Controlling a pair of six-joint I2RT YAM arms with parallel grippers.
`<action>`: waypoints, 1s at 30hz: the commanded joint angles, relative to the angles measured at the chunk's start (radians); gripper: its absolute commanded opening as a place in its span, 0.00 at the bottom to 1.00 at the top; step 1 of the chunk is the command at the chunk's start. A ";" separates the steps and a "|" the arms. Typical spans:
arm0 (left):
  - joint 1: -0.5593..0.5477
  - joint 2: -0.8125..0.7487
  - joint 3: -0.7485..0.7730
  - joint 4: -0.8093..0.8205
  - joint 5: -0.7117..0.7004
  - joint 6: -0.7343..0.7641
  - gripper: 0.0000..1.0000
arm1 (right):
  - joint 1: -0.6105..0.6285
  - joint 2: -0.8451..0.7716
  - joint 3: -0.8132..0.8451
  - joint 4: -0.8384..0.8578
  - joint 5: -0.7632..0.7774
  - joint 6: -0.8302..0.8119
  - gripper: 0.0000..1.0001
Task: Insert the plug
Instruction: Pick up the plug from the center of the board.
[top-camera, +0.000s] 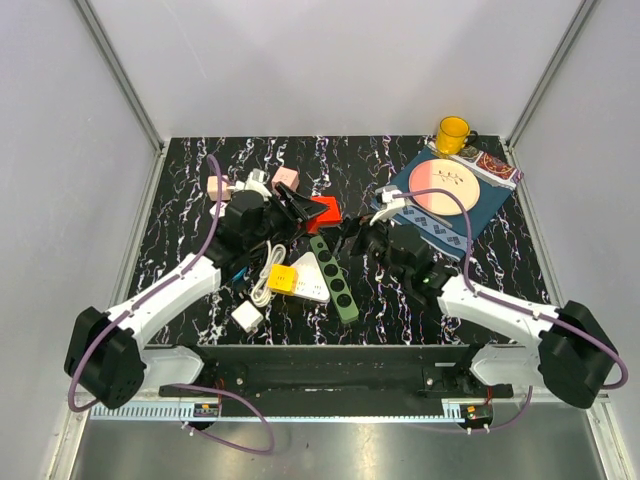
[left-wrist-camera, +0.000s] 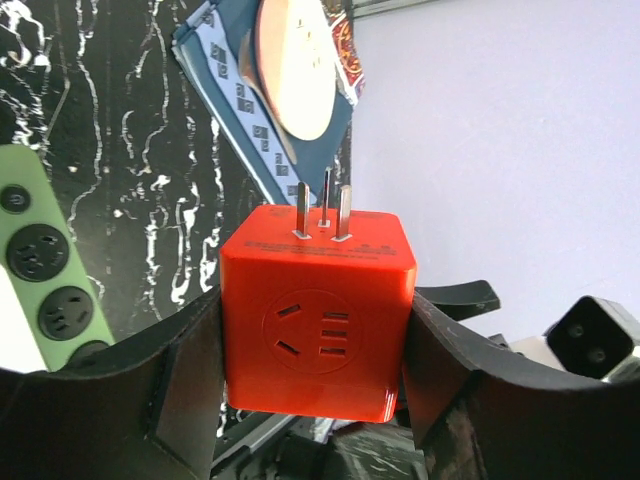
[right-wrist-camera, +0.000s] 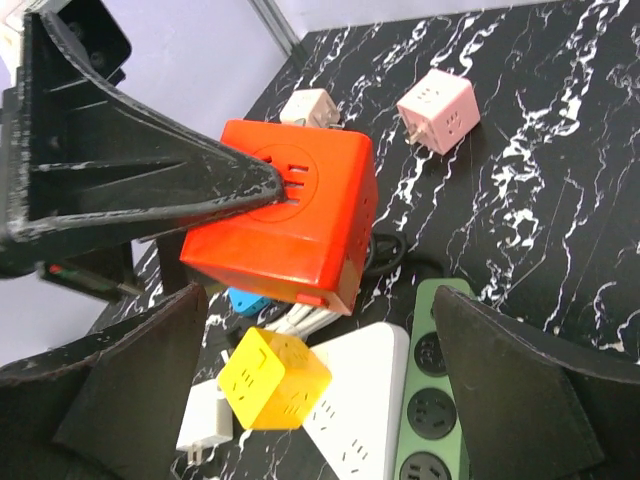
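Left tool (top-camera: 293, 206) clenched on the red plug cube (left-wrist-camera: 318, 320), one finger on each side face, three prongs (left-wrist-camera: 324, 210) pointing away from its wrist camera. I read the cube as held off the desk (top-camera: 180, 220), over the middle, just past the far end of the green power strip (top-camera: 335, 278). From above a good-sized red block shows beside the black fingers. Right tool (right-wrist-camera: 320, 385) released, jaws spread wide, nothing between them, close beside the cube. Strip sockets are cut off by frame edges and fingers in both wrist views. A yellow cube (right-wrist-camera: 272, 380) sits below the red one; its underside is hidden.
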 joint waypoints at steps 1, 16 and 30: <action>-0.036 -0.066 -0.014 0.133 -0.111 -0.129 0.00 | 0.053 0.045 0.029 0.174 0.128 -0.118 1.00; -0.093 -0.100 -0.026 0.133 -0.188 -0.166 0.00 | 0.156 0.151 0.061 0.400 0.343 -0.290 1.00; -0.093 -0.150 -0.041 0.123 -0.171 -0.106 0.16 | 0.158 0.152 0.063 0.405 0.332 -0.314 0.46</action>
